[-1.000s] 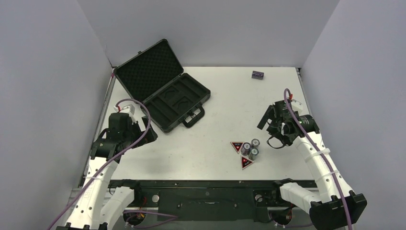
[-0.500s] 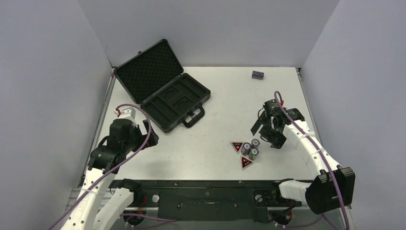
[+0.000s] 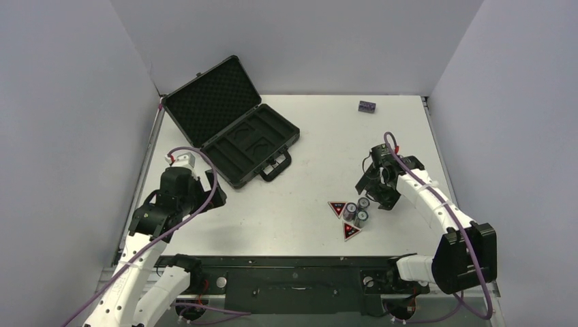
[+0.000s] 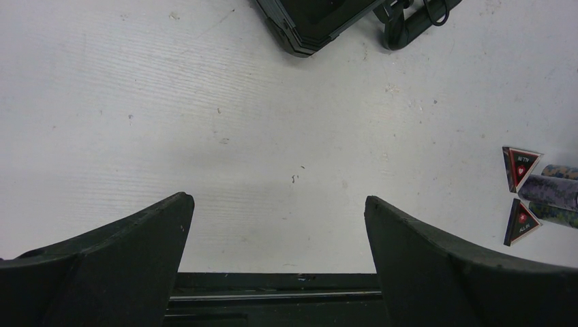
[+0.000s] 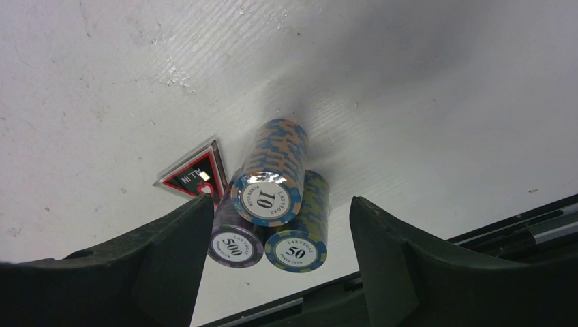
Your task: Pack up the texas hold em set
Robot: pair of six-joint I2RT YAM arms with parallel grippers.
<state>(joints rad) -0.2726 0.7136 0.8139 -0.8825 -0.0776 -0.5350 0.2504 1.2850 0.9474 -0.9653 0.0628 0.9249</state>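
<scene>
Facing chip stacks [image 5: 276,204] (right end effector [image 3: 373,189])

Lab cell: plain grey walls [image 3: 68,102] around white table [image 3: 327,150]

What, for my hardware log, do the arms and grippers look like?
The left arm and right arm share one design: white shells with black joints, and a purple cable running along each. The left gripper and right gripper are black, each with two broad, wedge-shaped fingers.
</scene>
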